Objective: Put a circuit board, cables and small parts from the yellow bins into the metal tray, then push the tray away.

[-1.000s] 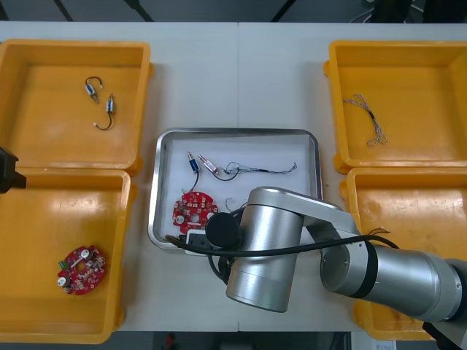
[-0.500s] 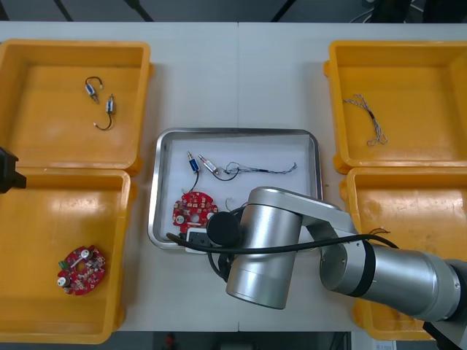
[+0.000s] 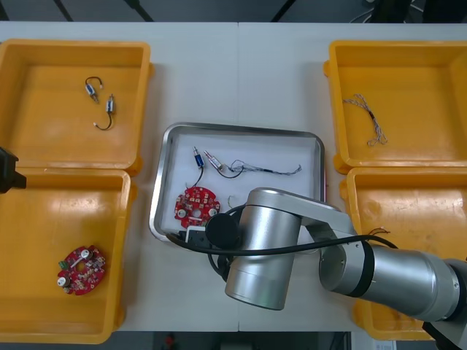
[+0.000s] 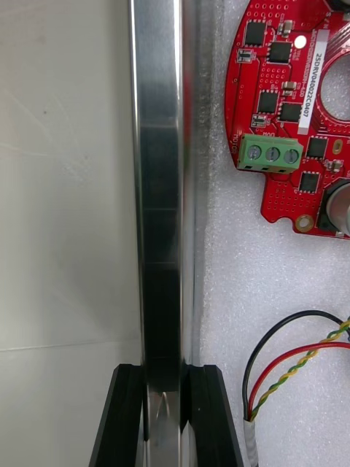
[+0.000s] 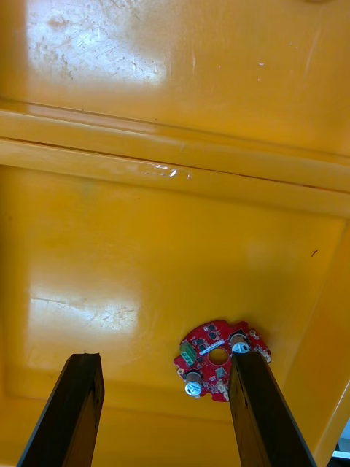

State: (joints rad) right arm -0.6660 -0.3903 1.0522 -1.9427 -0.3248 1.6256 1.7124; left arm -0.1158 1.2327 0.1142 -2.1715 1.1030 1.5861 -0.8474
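The left gripper (image 5: 166, 361) hangs idle over the near left yellow bin (image 3: 29, 321) with its fingers spread wide and nothing between them, a spare circuit board (image 3: 81, 267) lying on the bin floor just beyond them. The metal tray (image 3: 157, 197) sits mid-table between the bins, a little askew. It already holds a red circuit board (image 3: 195, 205), small metal parts (image 3: 208, 160) on black leads, a twisted blue and white cable (image 3: 266, 170) and a red and yellow cable (image 4: 292, 361). The right gripper (image 4: 164, 368) is clamped on the tray's rim, one finger on the table side and one on the white lining, and the rim runs lengthwise between them. The right arm hides the grip from above, but it seems to sit on the near rim at about its middle. The whole tray therefore lies beyond the hand, in the direction of the push. Being held near the middle, it will probably slide fairly straight.
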